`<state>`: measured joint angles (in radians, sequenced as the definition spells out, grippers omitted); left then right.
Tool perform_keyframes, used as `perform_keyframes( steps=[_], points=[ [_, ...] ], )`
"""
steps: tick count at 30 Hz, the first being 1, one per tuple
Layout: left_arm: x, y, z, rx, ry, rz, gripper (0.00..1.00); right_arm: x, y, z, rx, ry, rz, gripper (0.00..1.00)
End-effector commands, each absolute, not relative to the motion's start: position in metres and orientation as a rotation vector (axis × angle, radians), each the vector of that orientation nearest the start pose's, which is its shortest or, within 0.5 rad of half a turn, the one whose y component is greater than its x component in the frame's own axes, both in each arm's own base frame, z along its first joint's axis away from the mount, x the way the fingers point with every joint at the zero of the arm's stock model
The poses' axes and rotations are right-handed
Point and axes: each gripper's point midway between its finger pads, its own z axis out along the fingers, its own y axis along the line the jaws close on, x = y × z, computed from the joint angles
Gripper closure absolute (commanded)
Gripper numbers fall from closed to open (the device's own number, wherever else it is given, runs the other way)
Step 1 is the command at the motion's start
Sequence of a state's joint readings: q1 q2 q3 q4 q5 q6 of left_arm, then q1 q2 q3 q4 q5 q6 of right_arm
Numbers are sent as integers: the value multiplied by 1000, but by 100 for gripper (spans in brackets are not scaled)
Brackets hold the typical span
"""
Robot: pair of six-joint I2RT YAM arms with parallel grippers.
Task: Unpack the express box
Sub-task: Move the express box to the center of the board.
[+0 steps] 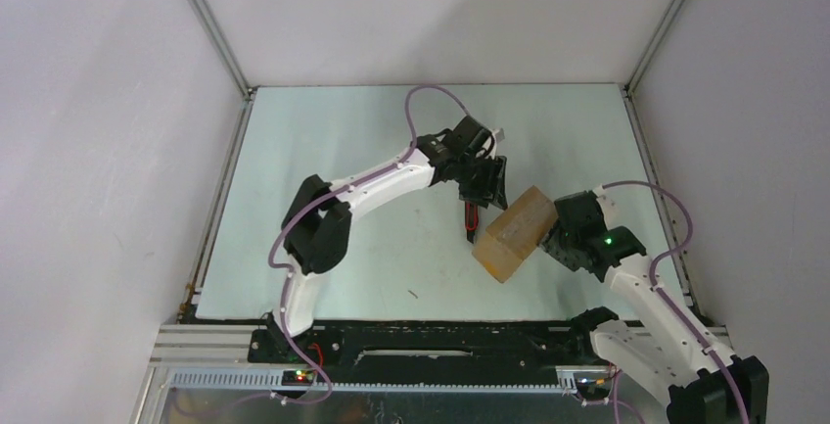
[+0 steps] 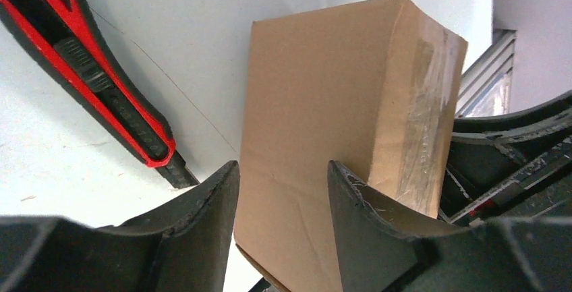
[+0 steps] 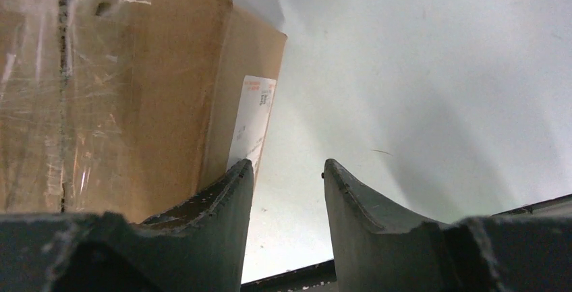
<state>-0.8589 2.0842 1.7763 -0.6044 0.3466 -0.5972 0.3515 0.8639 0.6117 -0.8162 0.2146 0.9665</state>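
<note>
The express box (image 1: 514,233), a brown carton, lies slantwise on the table right of centre. In the left wrist view (image 2: 317,103) clear tape covers its right end. In the right wrist view (image 3: 135,90) it carries tape and a white label (image 3: 253,123). My left gripper (image 1: 486,189) is open just above the box's far end, and the box face shows between its tips (image 2: 283,184). My right gripper (image 1: 556,231) is open and empty (image 3: 289,170), its left finger (image 3: 222,201) against the box's side. The red-and-black knife (image 1: 471,218) lies on the table beside the box (image 2: 101,83).
The pale table (image 1: 343,150) is closed in by white walls at the back and on both sides. A black strip and a metal rail (image 1: 391,351) run along the near edge. The right arm's base (image 1: 685,346) stands at the near right.
</note>
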Motion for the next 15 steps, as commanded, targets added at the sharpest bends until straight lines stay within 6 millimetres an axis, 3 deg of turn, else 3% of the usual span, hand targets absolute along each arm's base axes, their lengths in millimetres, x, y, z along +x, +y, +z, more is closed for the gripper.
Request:
perform_keyframes(
  steps=[1, 7, 12, 15],
  points=[
    [253, -455, 196, 569, 2509, -1157, 45, 221, 83, 120, 768, 2363, 303, 53],
    [248, -447, 206, 559, 2494, -1159, 46, 230, 100, 133, 699, 2368, 347, 53],
    [246, -428, 217, 527, 2462, -1123, 46, 243, 129, 159, 593, 2353, 388, 53],
    [248, -412, 218, 498, 2460, -1078, 46, 254, 148, 165, 532, 2362, 397, 53]
  ],
)
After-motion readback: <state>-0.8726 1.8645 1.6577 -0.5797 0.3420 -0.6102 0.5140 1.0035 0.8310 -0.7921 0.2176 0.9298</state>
